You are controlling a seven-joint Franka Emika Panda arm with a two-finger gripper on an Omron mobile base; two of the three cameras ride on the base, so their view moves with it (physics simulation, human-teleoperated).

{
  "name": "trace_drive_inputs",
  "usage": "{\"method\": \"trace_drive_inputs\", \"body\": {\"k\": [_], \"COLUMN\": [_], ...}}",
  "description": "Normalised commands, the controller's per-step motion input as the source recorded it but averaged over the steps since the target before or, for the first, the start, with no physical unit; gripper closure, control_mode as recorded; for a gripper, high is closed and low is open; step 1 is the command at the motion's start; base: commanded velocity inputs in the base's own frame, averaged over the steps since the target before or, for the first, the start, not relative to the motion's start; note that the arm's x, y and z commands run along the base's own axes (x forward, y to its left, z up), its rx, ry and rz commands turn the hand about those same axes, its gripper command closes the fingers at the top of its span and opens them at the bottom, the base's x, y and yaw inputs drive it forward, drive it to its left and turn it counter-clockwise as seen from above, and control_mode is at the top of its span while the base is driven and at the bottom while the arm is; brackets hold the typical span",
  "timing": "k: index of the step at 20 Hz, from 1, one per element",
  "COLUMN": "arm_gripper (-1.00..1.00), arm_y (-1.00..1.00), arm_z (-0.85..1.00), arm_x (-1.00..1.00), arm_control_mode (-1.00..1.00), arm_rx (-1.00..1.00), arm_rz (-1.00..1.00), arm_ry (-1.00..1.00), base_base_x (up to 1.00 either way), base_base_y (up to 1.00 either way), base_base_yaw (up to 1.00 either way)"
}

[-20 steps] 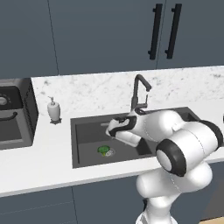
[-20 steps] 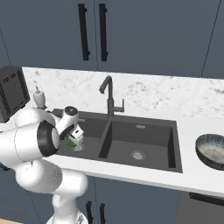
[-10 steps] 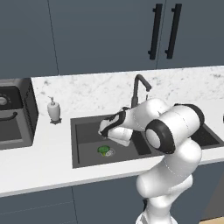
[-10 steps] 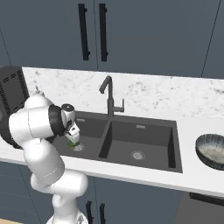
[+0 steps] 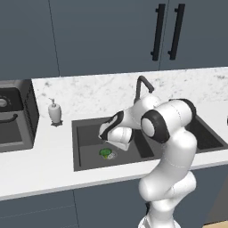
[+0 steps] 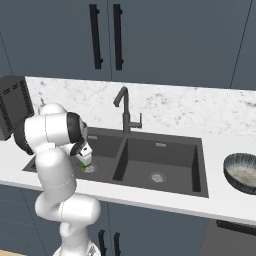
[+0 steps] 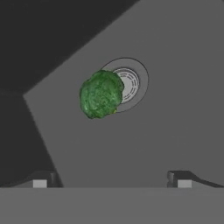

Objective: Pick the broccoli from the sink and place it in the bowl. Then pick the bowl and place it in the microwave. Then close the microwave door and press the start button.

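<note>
The broccoli (image 5: 105, 153) (image 6: 82, 165) (image 7: 101, 94), a small green floret, lies on the floor of the left basin of the dark sink (image 5: 83, 133) (image 6: 162, 146), partly over the round drain (image 7: 130, 83). My gripper (image 5: 103, 137) (image 6: 86, 159) (image 7: 111, 179) hangs open just above it, inside the basin, with nothing between its fingertips (image 7: 183, 179). The bowl (image 6: 243, 173), dark speckled outside and pale inside, stands on the counter right of the sink. The microwave and its door are out of view.
A dark gooseneck tap (image 5: 141, 87) (image 6: 124, 109) rises behind the divider between the basins. A soap dispenser (image 5: 54, 111) stands on the counter left of the sink. A black countertop appliance (image 5: 13, 116) (image 6: 12, 107) sits further left. Dark cabinets hang above.
The arm has swung left and the hand has come down into the left basin, closer over the broccoli. The jaws stayed open. The broccoli and bowl have not moved.
</note>
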Motion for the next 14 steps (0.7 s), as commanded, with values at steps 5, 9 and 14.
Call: {"method": "trace_drive_inputs", "body": {"k": [5,9,14], "arm_gripper": [-1.00,-1.00,-1.00], "arm_y": [-0.05,-0.06,0.00], "arm_z": [-0.18,-0.14,-0.19], "arm_x": [0.23,0.29,0.19], "arm_control_mode": [-1.00,-1.00,-1.00], "arm_rx": [0.00,0.02,0.00], "arm_rz": [-0.05,-0.05,-0.03], "arm_ry": [0.05,0.02,0.00], "base_base_x": [0.00,0.00,0.00], "base_base_y": [0.00,0.00,0.00], "base_base_yaw": [0.00,0.00,0.00]}}
